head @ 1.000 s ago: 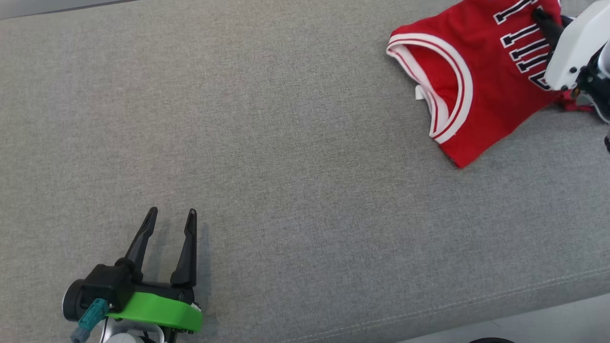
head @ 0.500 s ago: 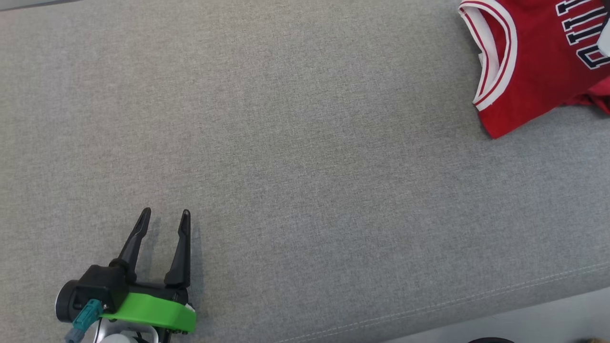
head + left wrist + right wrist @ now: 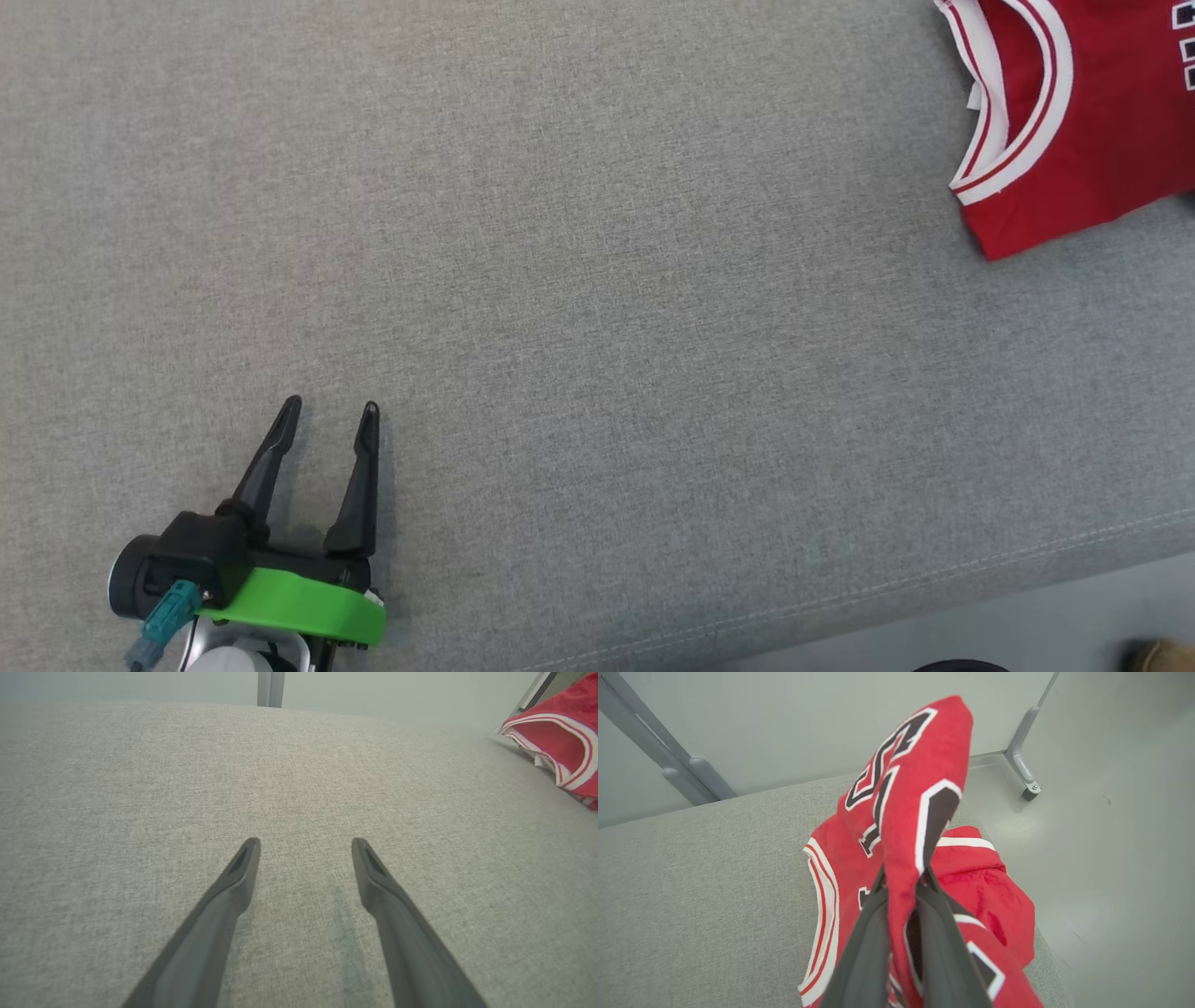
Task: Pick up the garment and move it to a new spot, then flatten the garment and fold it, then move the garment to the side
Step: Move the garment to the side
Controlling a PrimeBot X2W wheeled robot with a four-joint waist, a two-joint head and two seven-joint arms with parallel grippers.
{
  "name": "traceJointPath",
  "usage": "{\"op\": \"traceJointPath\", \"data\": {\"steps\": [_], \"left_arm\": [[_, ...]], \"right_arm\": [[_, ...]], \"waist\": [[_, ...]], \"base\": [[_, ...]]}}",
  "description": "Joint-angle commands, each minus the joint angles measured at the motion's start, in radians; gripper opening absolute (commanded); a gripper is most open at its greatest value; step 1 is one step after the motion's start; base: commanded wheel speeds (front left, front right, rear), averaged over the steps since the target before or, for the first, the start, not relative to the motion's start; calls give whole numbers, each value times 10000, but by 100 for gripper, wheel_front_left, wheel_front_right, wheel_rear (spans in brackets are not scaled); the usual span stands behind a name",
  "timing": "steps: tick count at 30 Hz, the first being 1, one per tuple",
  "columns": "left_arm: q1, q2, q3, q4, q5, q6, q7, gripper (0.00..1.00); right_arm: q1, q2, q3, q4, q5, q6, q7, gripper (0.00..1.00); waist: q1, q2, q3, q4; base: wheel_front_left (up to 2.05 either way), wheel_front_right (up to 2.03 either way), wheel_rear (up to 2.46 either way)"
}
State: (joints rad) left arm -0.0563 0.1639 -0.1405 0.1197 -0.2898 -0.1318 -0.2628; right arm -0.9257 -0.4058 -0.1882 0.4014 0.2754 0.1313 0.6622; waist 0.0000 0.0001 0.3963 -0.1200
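At the lower left of the head view, my left pincer (image 3: 331,406) sits low over the grey cloth-covered tabletop (image 3: 607,327), its two dark fingers spread wide with nothing between them. The left wrist view agrees: both fingers point out over bare weave, faint shadows beneath them, and nothing touches either one. The garment (image 3: 1092,112) is a red jersey with white and red trim and dark, white-edged lettering. It lies at the far upper right of the head view, cut off by the frame and well apart from my left pincer. My right pincer (image 3: 903,882) is closed tight on it — the right wrist view shows a fold of red cloth pinched between the fingers and standing up past their tips, lettering on its face. The rest of the jersey is heaped on the tabletop just beyond the fingers, its trimmed opening spread to their left, near the tabletop's edge. Past that edge are the pale floor (image 3: 1111,835) and a grey frame leg (image 3: 1020,760).
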Motion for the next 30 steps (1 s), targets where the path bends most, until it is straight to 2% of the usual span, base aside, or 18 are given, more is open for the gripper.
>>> {"op": "traceJointPath", "data": {"steps": [1, 9, 12, 14, 18, 22, 26, 30], "left_arm": [[-139, 103, -9, -46, -37, 22, -18, 100], [21, 341, 607, -578, -170, 22, -19, 100], [95, 427, 853, -757, -114, 22, -19, 100], [100, 485, 984, -864, -85, 22, -19, 100], [87, 489, 1199, -1014, -49, 20, -19, 100], [126, 403, 1312, -1055, -46, 22, -19, 100], [209, 179, 1423, -960, -82, 22, -19, 100], [198, -65, 1462, -829, -61, 22, -19, 100]], "right_arm": [[142, 49, -115, 31, -155, -12, -95, 0], [-30, 191, -1790, 744, -1703, -14, -1035, 0], [-118, 381, -2317, 1117, -2334, -12, -2047, 43], [-204, 466, -2852, 1281, -3028, -14, -3121, 100], [-411, 985, -3779, 1625, -4377, -14, -5266, 100], [-718, 1281, -4037, 2134, -5076, -15, -6605, 100], [-607, 1364, -3218, 2614, -5137, -14, -7872, 100], [-142, 1271, -2055, 2745, -4487, -14, -8822, 100]], "waist": [[0, -1, 221, 60], [0, -1, 924, 153], [0, -1, 1009, 193], [0, -1, 1096, 217], [0, -1, 1232, 212], [0, -1, 1267, 154], [0, -1, 963, 80], [0, -1, 295, 160]], "base": [[0, 0, 0], [0, 0, 0], [0, 0, 0], [0, 0, 0], [0, 0, 0], [0, 0, 0], [0, 0, 0], [0, 0, 0]]}}
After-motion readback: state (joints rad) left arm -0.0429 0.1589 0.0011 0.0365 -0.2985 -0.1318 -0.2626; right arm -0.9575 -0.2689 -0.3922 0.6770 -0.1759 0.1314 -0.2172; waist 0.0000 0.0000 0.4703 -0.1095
